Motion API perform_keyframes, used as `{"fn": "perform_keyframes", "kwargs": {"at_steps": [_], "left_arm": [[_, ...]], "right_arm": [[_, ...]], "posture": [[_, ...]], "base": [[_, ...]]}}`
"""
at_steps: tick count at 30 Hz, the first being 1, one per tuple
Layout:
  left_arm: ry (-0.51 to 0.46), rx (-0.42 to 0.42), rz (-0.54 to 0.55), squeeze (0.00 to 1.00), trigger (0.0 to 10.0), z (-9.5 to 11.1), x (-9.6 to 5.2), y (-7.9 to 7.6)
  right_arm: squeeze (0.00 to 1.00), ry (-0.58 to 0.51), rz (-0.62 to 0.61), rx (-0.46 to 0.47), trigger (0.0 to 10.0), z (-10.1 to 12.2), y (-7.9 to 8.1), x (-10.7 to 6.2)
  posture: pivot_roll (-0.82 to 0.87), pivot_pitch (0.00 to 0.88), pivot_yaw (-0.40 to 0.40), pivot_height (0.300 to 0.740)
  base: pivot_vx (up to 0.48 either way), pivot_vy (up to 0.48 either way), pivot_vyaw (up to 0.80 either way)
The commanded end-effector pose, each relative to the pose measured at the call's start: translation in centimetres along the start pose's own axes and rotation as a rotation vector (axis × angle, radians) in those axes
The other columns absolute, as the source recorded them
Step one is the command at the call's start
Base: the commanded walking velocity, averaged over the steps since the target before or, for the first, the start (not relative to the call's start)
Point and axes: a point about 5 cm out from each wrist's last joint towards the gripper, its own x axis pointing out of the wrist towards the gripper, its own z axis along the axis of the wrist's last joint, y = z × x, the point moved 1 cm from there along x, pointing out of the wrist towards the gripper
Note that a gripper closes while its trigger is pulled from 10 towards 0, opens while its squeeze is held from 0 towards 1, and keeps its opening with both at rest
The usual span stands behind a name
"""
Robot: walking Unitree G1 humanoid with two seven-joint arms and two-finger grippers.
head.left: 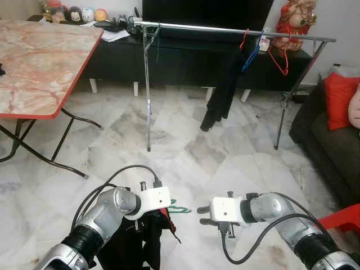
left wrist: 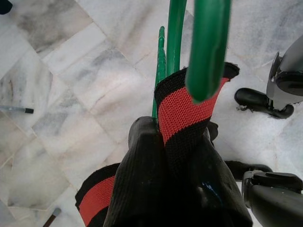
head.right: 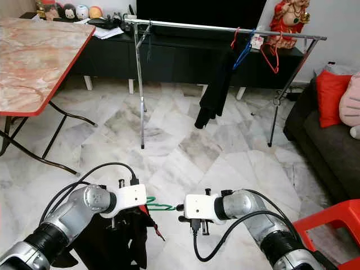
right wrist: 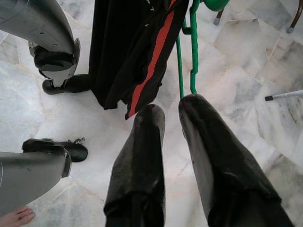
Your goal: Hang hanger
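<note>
The green hanger (head.right: 159, 206) hangs low in front of the robot, between its two wrists, at about 6 o'clock in the head views. A black garment (head.right: 115, 239) with a red stripe is draped on it and falls down at 7 o'clock. The left gripper (left wrist: 165, 189) is closed on the hanger through the garment's red-and-black collar; in the left wrist view the green hook curves up right past the fingers (left wrist: 142, 179). The right gripper (right wrist: 168, 137) sits just beside the hanger at 5 o'clock, its two fingers (right wrist: 142, 156) a narrow gap apart and holding nothing, with the hanger's green wire right at the tips; whether they touch it cannot be told.

Farther out, at 12 o'clock, a metal rack (head.left: 225, 31) stands on the marble floor (head.left: 185, 146) with its rail running across the room. A black cloth (head.left: 222, 93) hangs from the rail at 1 o'clock, next to a blue hanger (head.left: 251, 56) and a red hanger (head.left: 281, 62). Behind the rack are a low black cabinet (head.left: 180, 62) and a dark TV (head.left: 202, 12). A folding table (head.left: 39, 62) with a pink marble top stands at 10 o'clock. A dark sofa (head.left: 332, 140) with a red cushion (head.left: 340, 98) is at 3 o'clock, and a red stool (head.right: 332, 230) at 4 o'clock.
</note>
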Motion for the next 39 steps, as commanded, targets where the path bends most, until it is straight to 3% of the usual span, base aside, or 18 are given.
{"fn": "perform_keyframes", "kwargs": {"at_steps": [1,15,16,18,19,20,39], "left_arm": [[-0.044,0.015,0.001,0.0,10.0,0.9,-0.2,0.2],[-0.055,0.021,-0.014,0.0,10.0,1.2,-0.2,0.0],[-0.057,0.023,-0.016,0.0,10.0,1.2,-0.2,0.0],[-0.064,0.026,-0.02,0.0,10.0,1.3,-0.2,-0.1],[-0.074,0.029,-0.024,0.0,10.0,1.5,-0.3,-0.1],[-0.081,0.027,-0.028,0.0,10.0,1.6,-0.3,-0.1],[-0.213,0.026,-0.114,0.0,10.0,3.3,-1.1,-0.9]], "right_arm": [[0.0,0.0,-0.001,-0.003,0.0,0.0,0.0,-0.3],[0.0,0.018,0.004,-0.01,0.0,-0.1,0.1,-0.2],[0.0,0.026,0.001,-0.015,10.0,-0.2,0.0,-0.2],[0.0,0.027,0.003,-0.007,10.0,-0.3,0.1,-0.2],[0.73,0.021,0.008,-0.003,10.0,-0.2,0.1,-0.2],[1.0,0.018,0.01,0.002,10.0,-0.2,0.1,-0.2],[1.0,0.025,0.028,-0.005,10.0,-0.3,0.3,-0.3]], "posture": [[-0.01,0.0,-0.159,0.74],[-0.01,0.0,-0.159,0.74],[-0.01,0.0,-0.158,0.74],[-0.01,0.0,-0.158,0.74],[-0.01,0.0,-0.159,0.74],[-0.01,0.0,-0.159,0.74],[-0.01,0.0,-0.162,0.74]], "base": [[0.0,0.0,0.0],[0.0,0.0,0.0],[0.0,0.0,0.0],[0.0,0.0,0.0],[0.0,0.0,0.0],[0.0,0.0,0.0],[0.0,0.0,0.0]]}}
